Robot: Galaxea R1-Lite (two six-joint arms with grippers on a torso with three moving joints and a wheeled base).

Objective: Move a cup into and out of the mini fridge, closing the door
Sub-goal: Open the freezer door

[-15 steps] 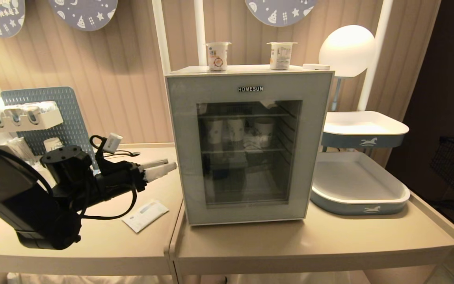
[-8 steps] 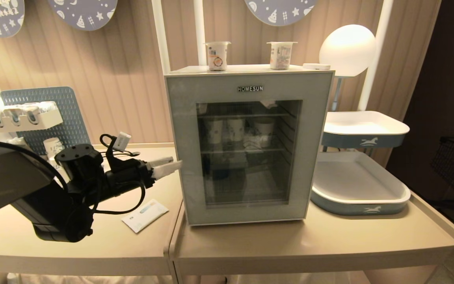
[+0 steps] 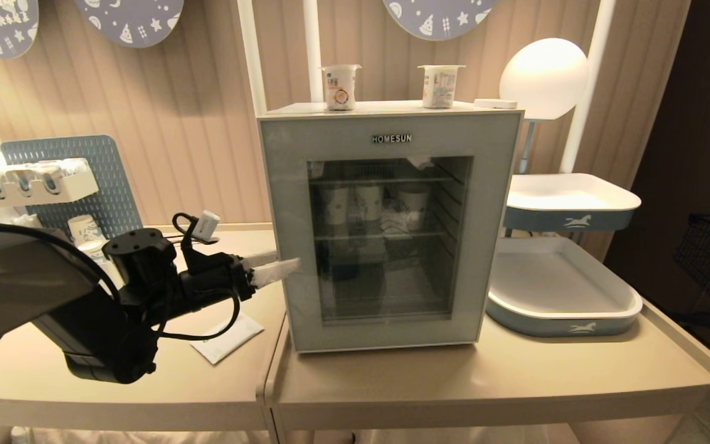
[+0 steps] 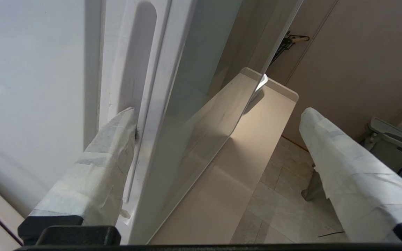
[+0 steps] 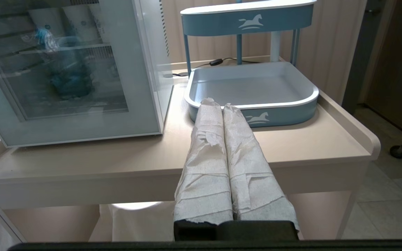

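Observation:
The mini fridge (image 3: pixel 392 111) stands on the beige table with its glass door (image 3: pixel 386 333) closed. Two sealed cups (image 3: pixel 340 87) (image 3: pixel 440 86) stand on its top. More cups (image 3: pixel 413 206) sit on a wire shelf behind the glass. My left gripper (image 3: pixel 284 266) is open at the door's left edge. In the left wrist view the gripper (image 4: pixel 218 115) straddles that edge (image 4: pixel 159 104): one taped finger (image 4: pixel 92 164) lies by the side handle groove (image 4: pixel 134 62), the other finger (image 4: pixel 347 167) hangs in front of the glass. My right gripper (image 5: pixel 219 104) is shut and empty, low before the table.
A two-tier blue and white tray (image 3: pixel 561 320) stands right of the fridge, with a round lamp (image 3: pixel 543 77) behind it. A white packet (image 3: pixel 227 336) lies on the left table. A blue pegboard (image 3: pixel 96 179) with a holder stands at the back left.
My left arm has moved right toward the fridge. Its fingers have spread wider and now reach the door's left edge.

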